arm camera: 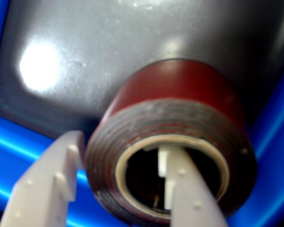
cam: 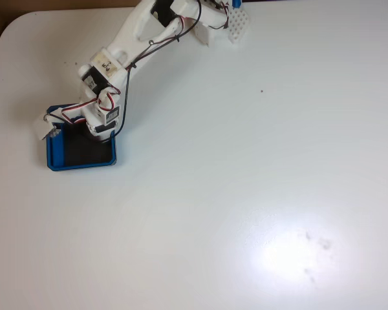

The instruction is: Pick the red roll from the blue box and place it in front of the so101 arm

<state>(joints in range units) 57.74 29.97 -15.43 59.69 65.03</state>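
The red roll (arm camera: 180, 85) lies on the black floor of the blue box (arm camera: 19, 142), close in the wrist view, hollow core facing the camera. My gripper (arm camera: 119, 145) straddles the roll's wall: one white finger (arm camera: 61, 175) stands outside on the left, the other (arm camera: 180, 189) reaches into the core, with a gap to the inner wall. In the fixed view the so101 arm (cam: 139, 32) stretches from the top edge down to the blue box (cam: 81, 166) at the left, its gripper (cam: 97, 129) over the box's upper right part, hiding the roll.
The white table (cam: 246, 194) spreads wide to the right of and below the box. A white perforated block (cam: 238, 26) sits by the arm's base at the top. The arm's white wrist camera mount juts out over the box's left rim. The table's rounded corner is at the upper left.
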